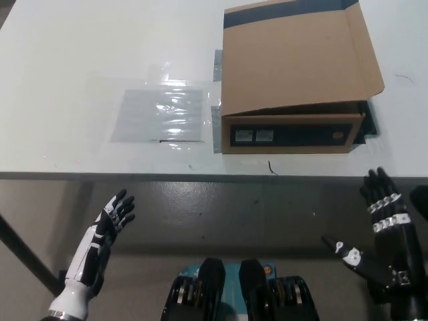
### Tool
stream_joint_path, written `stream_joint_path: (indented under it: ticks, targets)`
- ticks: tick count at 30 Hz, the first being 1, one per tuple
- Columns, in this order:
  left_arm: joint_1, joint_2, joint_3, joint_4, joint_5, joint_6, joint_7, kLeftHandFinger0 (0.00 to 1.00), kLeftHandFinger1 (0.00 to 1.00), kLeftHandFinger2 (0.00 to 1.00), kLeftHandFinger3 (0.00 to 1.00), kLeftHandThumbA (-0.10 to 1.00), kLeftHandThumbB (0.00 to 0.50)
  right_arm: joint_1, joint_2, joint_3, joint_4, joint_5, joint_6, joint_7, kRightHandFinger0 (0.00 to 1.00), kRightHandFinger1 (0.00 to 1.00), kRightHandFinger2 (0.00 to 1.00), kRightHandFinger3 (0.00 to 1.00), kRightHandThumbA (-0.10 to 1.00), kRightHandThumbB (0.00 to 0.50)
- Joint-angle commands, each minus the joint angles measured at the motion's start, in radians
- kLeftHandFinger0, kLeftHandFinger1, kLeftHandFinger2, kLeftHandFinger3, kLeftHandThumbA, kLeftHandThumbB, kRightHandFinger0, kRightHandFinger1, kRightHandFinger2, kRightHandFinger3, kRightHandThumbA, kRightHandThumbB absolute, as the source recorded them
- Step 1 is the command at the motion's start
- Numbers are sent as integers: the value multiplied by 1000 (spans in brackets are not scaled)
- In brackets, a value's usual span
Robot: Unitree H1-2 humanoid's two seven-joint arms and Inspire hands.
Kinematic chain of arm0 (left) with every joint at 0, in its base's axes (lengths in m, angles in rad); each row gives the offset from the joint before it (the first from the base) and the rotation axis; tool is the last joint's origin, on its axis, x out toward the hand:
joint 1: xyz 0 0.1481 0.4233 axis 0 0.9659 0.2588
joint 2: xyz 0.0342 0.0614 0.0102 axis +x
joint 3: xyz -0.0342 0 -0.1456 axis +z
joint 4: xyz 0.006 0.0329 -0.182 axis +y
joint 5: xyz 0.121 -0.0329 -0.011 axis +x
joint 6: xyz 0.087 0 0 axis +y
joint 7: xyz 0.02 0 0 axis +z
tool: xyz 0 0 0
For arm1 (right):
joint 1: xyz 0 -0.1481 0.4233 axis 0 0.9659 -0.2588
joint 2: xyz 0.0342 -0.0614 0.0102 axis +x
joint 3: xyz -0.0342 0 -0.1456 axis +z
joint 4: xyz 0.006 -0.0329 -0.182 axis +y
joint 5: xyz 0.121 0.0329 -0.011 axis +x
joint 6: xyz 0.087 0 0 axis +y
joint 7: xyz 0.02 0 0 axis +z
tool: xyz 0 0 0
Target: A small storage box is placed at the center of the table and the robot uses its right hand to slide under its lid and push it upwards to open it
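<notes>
A brown cardboard storage box (294, 124) sits on the white table (80, 60), right of the middle. Its flat lid (294, 57) lies over the top and overhangs the box on the right. The front face is dark with two small labels. My black right hand (384, 224) hangs below the table's front edge at the lower right, fingers spread and empty, well short of the box. Low at the lower left rests my white left hand (107, 227), open and away from the table.
A clear plastic bag (160, 110) lies flat on the table just left of the box. The table's front edge (134, 175) runs across the middle of the picture, with grey floor below it.
</notes>
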Motion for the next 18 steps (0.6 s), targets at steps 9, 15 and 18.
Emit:
stream_joint_path:
  ticks: [9,15,18]
  targets:
    - [-9,13,-6,-42,2,-32,-23,1000,1000,1000,1000,1000,312,-143,-48,-90,-55,19,-16,-38,1000,1000,1000,1000,1000,317]
    - [-6,13,-8,-37,15,-37,-22,1000,1000,1000,1000,1000,319,-223,-59,-139,-58,159,44,-35,1000,1000,1000,1000,1000,244]
    - [-4,14,-9,-35,13,-37,-24,1000,1000,1000,1000,1000,313,-249,-63,-155,-55,223,73,-27,1000,1000,1000,1000,1000,230]
